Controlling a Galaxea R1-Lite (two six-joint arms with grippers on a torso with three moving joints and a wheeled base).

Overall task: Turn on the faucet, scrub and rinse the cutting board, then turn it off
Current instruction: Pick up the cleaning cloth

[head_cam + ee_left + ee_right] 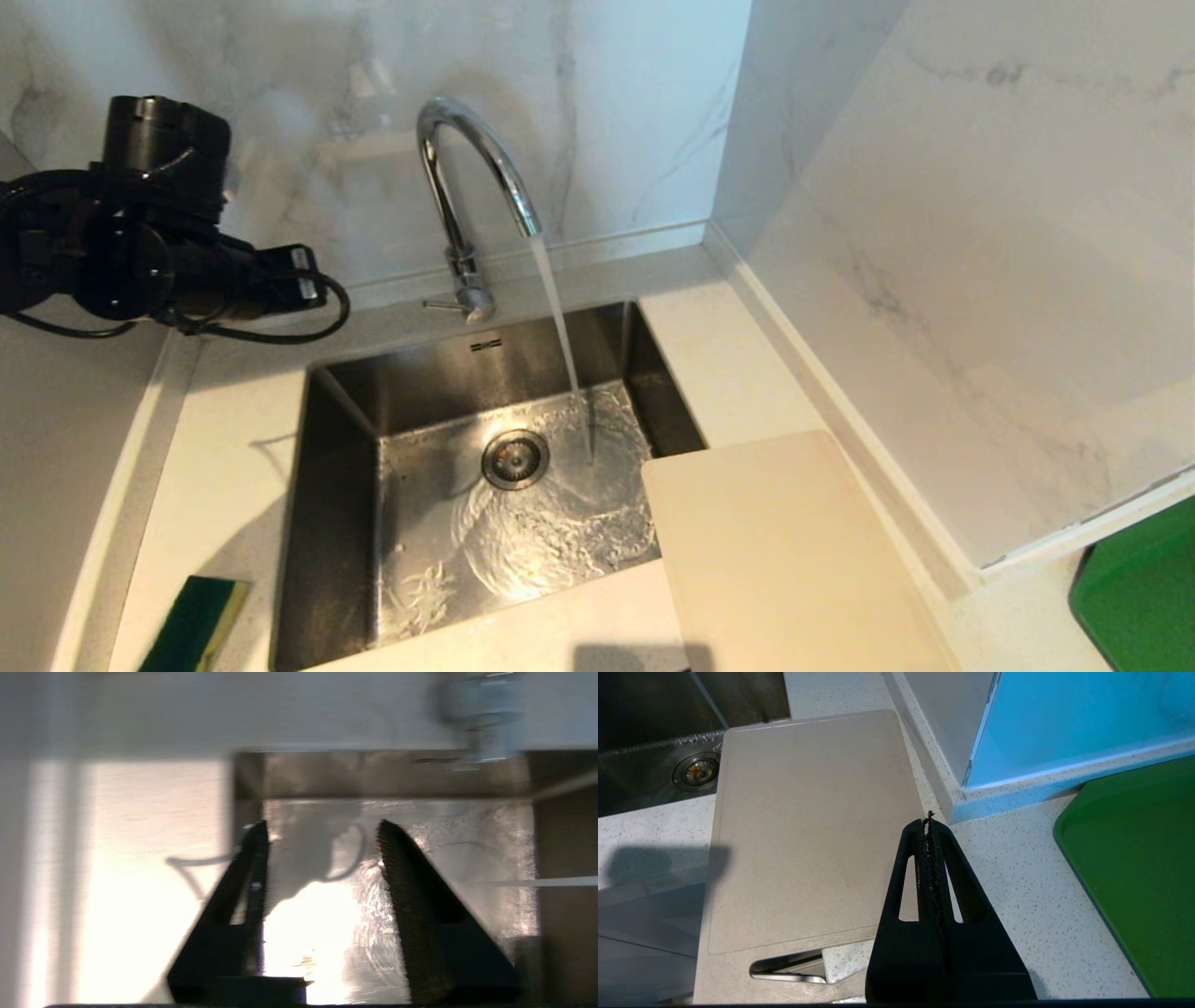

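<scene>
At the far left of the head view the left arm [140, 243] hung above the desk [233, 439] beside the sink, and its own camera showed the left pincer [322, 868] with its jaws apart and nothing between them, poised over the wet basin. Near the front edge of the desk, left of the sink, lay a green-and-yellow sponge [196, 625], untouched. The sink [336, 448] sat in the middle with the faucet [467, 187] behind it, water running from the arched spout onto the basin floor beside the drain [514, 459] — so the first step looked done. Right of the basin the cutting board [784, 560] lay flat on the desk, one corner jutting over the sink's rim, dry and not under the stream. The right pincer [930, 826] hovered over the board's right edge with its jaws pressed together, gripping nothing, and a green board [1134, 868] lay further right on the desk. The risks from here seemed plain: the flat board gives little to grip except its handle slot, so a careless push could tip it into the basin, and tilting it under the running stream could splash water over the desk — or a wet board could slip from the jaws.
</scene>
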